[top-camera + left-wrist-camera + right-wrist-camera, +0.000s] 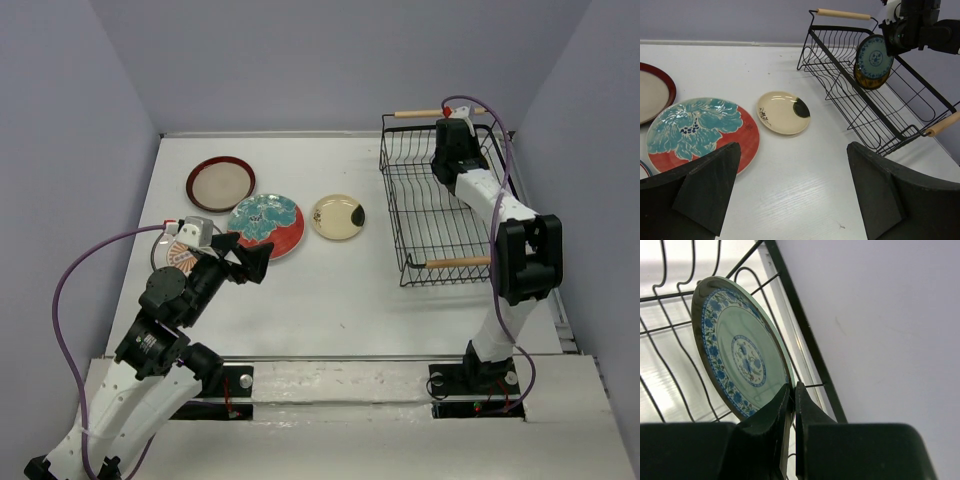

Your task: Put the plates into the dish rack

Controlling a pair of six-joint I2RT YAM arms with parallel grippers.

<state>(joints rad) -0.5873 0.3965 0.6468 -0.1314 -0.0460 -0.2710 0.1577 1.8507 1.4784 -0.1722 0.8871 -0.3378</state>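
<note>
Right tool (792,392), nearly closed, pinches the blue patterned plate (737,352).

rack (458,262) w/ blue plate (735,360) on edge; floral plate (266,224) flat, apart.

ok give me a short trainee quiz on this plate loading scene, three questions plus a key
1. Multiple choice: which plate does the right gripper pinch at the black wire dish rack? A) cream plate B) round blue patterned plate C) red-and-teal floral plate
2. True or false: the left gripper is shut on the red-and-teal floral plate.
3. Count: how many plates lie flat on the white table in the top view?
Key: 1 B. 2 False; it is open and holds nothing. 3 Four; the white plate with orange pattern is partly hidden by the left arm.
</note>
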